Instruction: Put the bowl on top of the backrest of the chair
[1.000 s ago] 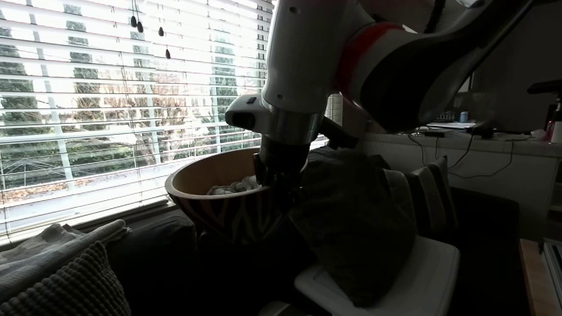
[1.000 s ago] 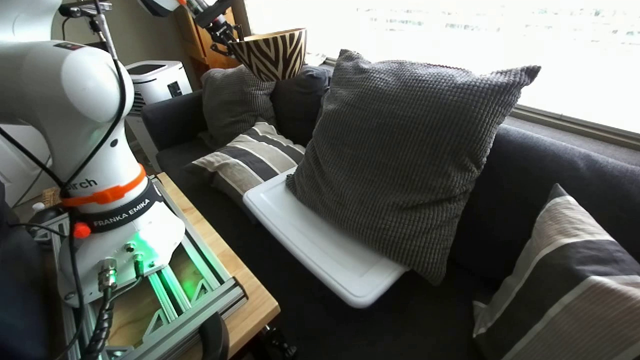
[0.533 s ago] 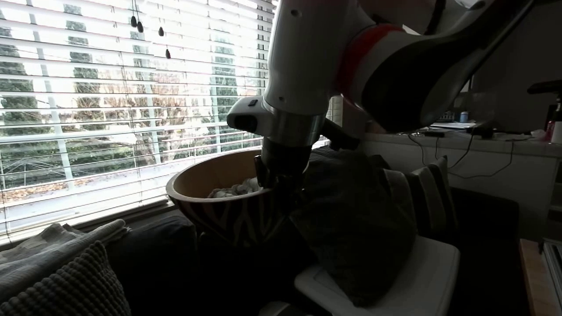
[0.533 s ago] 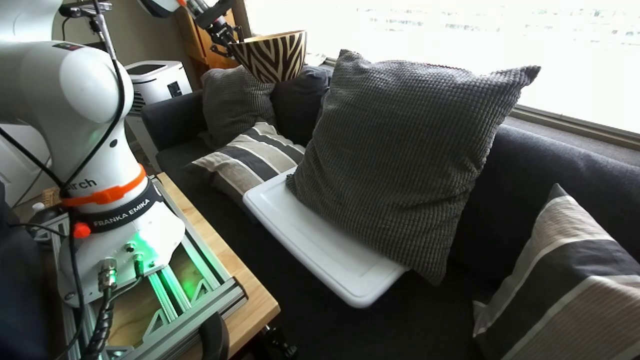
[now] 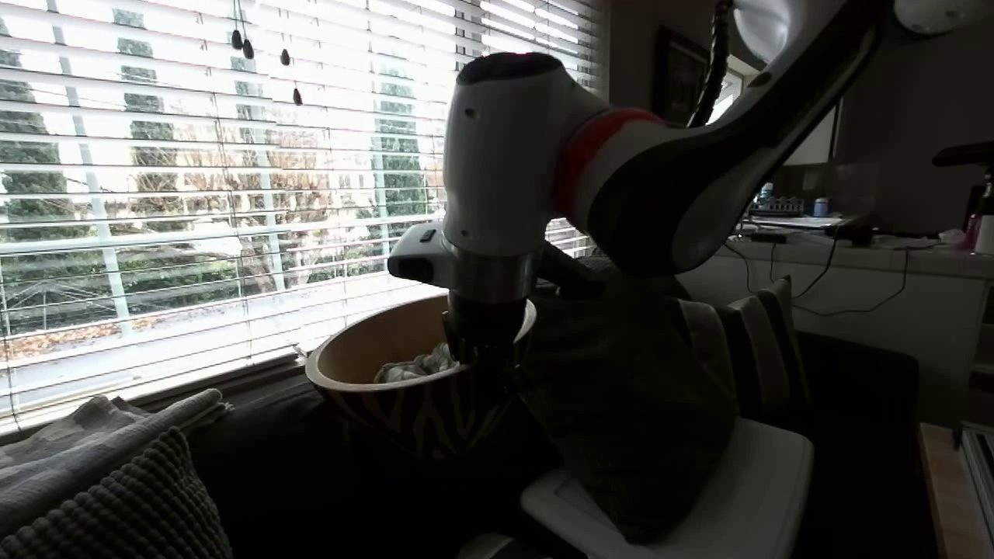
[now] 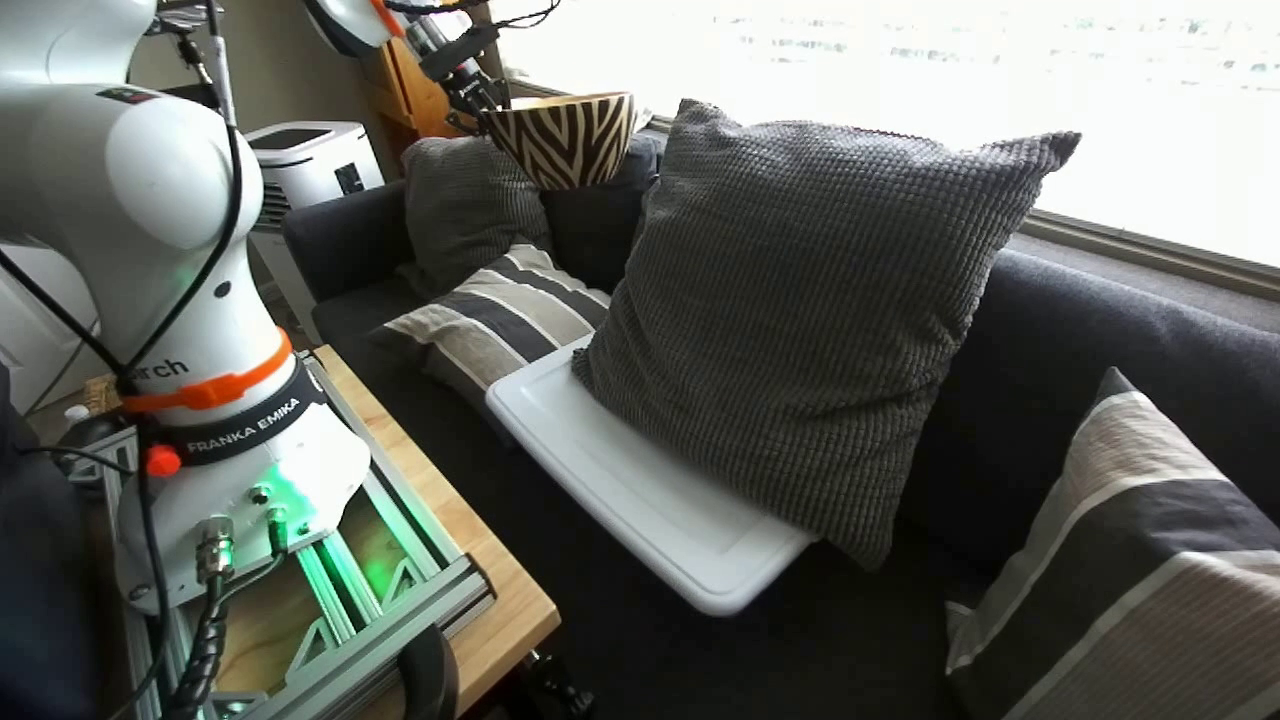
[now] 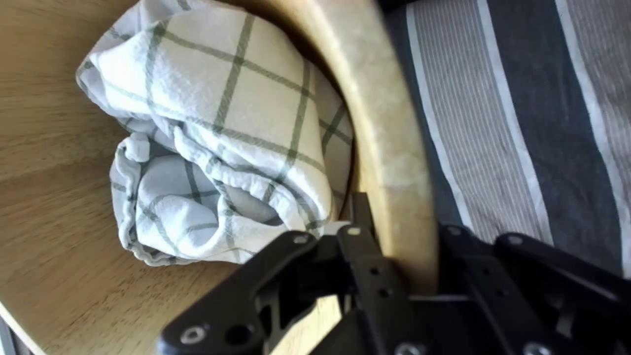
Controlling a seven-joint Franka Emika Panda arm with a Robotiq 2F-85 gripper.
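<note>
As pincer grips bowl, backrest cropped, partly hidden.

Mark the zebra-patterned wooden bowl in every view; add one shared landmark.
In an exterior view: wooden bowl, lower half, left of centre.
In an exterior view: wooden bowl, upper half, left of centre.
In the wrist view: wooden bowl, left and middle.
Shared landmark: the hand, gripping it.

My gripper clamps the rim of the wooden bowl, one black finger inside the wall, the other outside. A bunched white cloth with green-grey checks lies in the bowl, near the inner finger. Beyond the rim shows striped fabric.
</note>
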